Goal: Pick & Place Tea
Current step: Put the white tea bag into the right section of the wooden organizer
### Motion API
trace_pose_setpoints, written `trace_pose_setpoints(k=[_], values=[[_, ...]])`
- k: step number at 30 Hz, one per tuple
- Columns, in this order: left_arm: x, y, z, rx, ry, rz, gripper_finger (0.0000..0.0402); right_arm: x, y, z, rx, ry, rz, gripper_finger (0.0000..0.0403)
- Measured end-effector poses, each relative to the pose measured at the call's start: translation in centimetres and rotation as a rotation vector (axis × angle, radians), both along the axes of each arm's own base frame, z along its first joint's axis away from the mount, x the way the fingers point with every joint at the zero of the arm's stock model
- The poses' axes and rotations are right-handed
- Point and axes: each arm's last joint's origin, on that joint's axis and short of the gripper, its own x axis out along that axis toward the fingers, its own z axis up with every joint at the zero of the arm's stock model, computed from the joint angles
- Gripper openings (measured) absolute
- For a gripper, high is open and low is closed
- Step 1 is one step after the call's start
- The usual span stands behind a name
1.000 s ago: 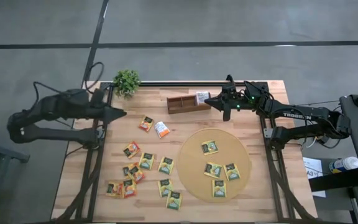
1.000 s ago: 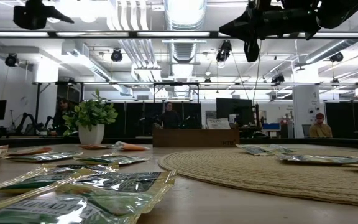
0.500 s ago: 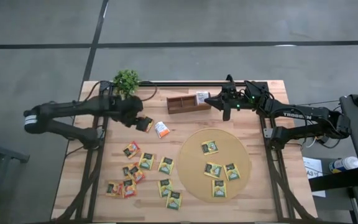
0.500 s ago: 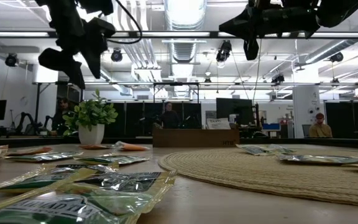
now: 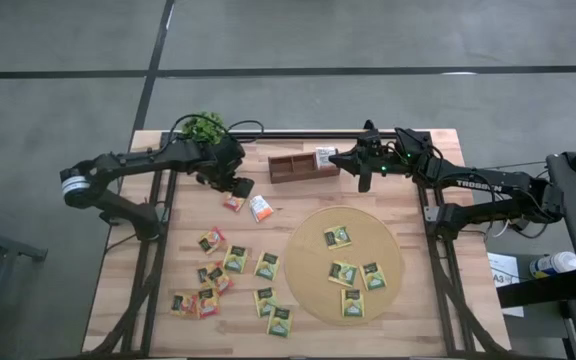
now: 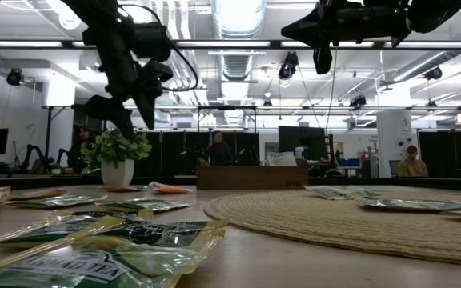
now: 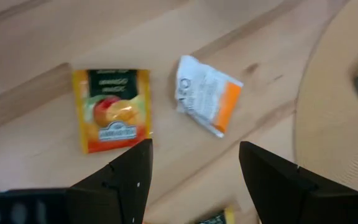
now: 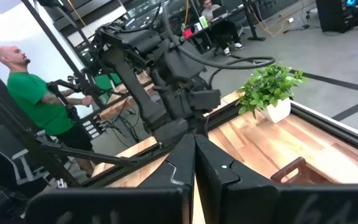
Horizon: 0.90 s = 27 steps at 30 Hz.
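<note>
Left arm has swung in fast from the left edge of the counter [image 5: 408,310]; a second ago it was parked over the bare left rim, now the left end effector [image 5: 240,187] sits in the upper middle-left of the overhead frame, just beside the potted plant [image 5: 205,127] and above the scattered tea. Fingers spread apart, nothing between them, and they have not altered their gap during the swing. In the level view it hangs high, well clear of the wood.

Its wrist camera looks straight down on two loose sachets: an orange mango sachet [image 7: 110,109] lying flat, and a white-and-orange sachet [image 7: 207,94] just beside it, crumpled and tilted. In the overhead frame these are the pair at upper centre-left, the mango one [image 5: 233,202] partly under the end effector, the white one [image 5: 260,208] near it.

Reading: the approach is done, the descent is under way. The mango sachet looks the likely target, though I cannot be sure.

Right end effector [image 5: 364,170] has not moved: clenched, empty, held above the right end of the wooden tray [image 5: 288,167] at upper centre.

Remaining tea: a cluster at lower left [image 5: 230,280], four sachets on the round mat [image 5: 313,285], and one white sachet [image 5: 324,157] already at the tray's right slot.
</note>
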Motion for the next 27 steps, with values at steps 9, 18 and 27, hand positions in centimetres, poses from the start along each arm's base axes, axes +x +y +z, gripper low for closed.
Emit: trace_pose_setpoints(k=[9,18,27], values=[[2.6,0.9,-3.2,-0.082,-0.005,-0.033,0.0233,0.0,0.0,0.0,0.026,-0.003,-0.001,0.0008],[3.7,1.4,-5.4,-0.107,0.041,-0.028,0.0233,0.0,0.0,0.0,0.027,-0.004,-0.001,0.0008],[4.7,1.9,-7.2,-0.120,0.067,-0.026,0.0217,0.0,0.0,0.0,0.026,-0.004,-0.001,0.0008]])
